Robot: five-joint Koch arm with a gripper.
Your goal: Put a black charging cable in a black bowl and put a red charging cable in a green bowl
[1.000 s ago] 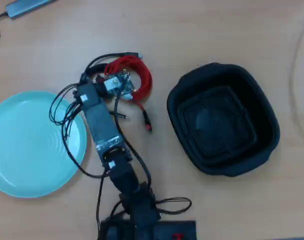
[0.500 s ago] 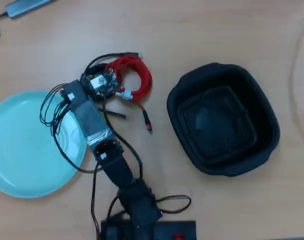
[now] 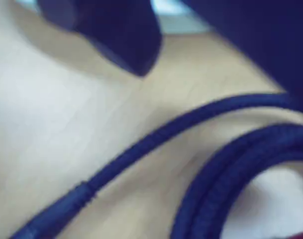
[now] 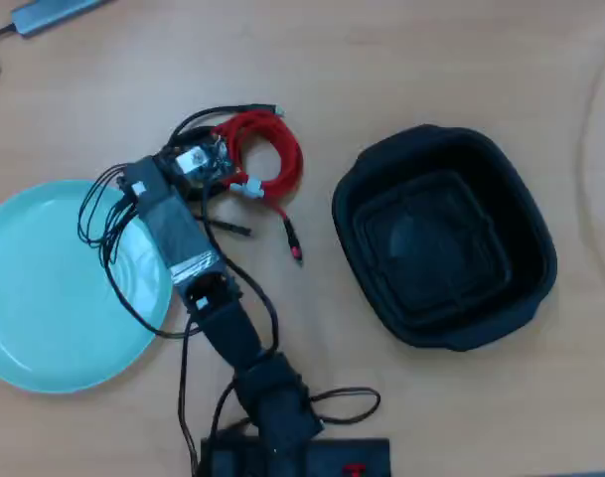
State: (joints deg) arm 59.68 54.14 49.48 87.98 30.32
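Note:
In the overhead view the red charging cable [image 4: 272, 154] lies coiled on the table, its plug end trailing toward the black bowl [image 4: 442, 236]. The black charging cable [image 4: 221, 109] loops thinly around the coil's upper left. My gripper [image 4: 197, 159] hovers at the coil's left edge, between it and the green bowl [image 4: 46, 288]. The blurred wrist view shows the gripper [image 3: 206, 69] with its jaws apart and nothing between them. Dark strands of the black charging cable [image 3: 156, 137] cross the table just below. Both bowls hold nothing.
The arm's own black wires [image 4: 108, 214] hang over the green bowl's right rim. Its base [image 4: 282, 447] sits at the bottom edge. A grey device [image 4: 49, 12] lies at the top left corner.
Over the last second the arm swung left, carrying the gripper off the top of the red coil to its left edge. Neither cable moved. Almost nothing changed in the last half second.

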